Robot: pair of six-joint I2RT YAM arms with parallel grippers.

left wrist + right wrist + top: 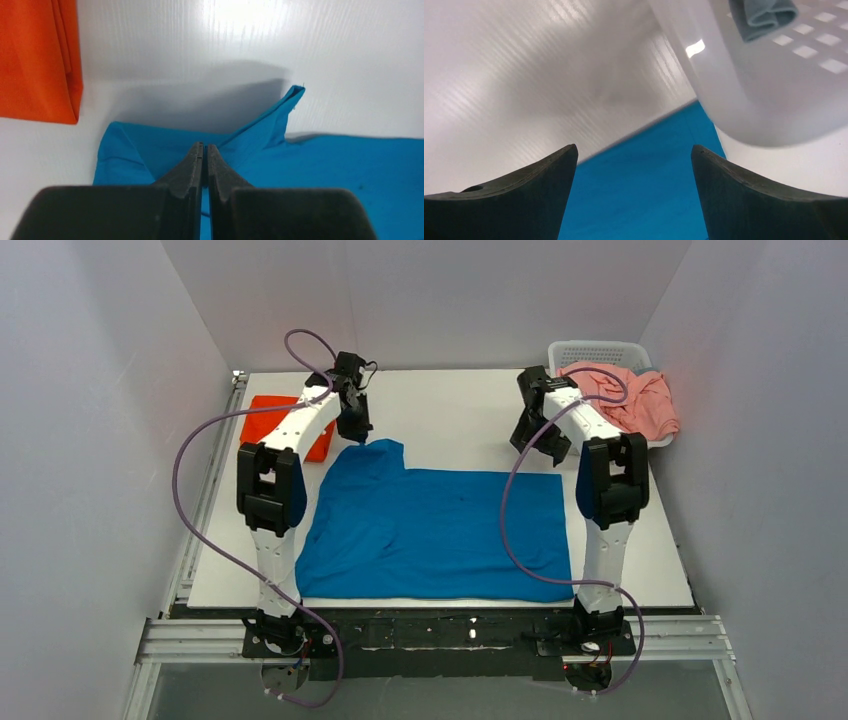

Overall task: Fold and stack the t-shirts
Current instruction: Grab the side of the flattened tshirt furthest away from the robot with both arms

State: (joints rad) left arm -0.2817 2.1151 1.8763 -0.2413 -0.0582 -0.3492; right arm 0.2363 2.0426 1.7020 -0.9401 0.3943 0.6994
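Observation:
The bright blue t-shirt (440, 530) lies spread flat across the middle of the table. My left gripper (357, 435) is at its far left corner, shut on a pinch of the blue cloth (150, 150), which rises in a fold toward the fingertips (197, 155). My right gripper (545, 450) hangs open just above the shirt's far right corner (649, 190), with nothing between its fingers. The orange-red t-shirt (270, 420) lies folded at the far left of the table (35, 55). The salmon-pink t-shirt (640, 400) is draped over the basket.
A white lattice basket (598, 352) stands at the far right corner, its wall (754, 90) close to my right gripper. White walls enclose the table on three sides. Bare table surface (450, 410) shows beyond the blue shirt.

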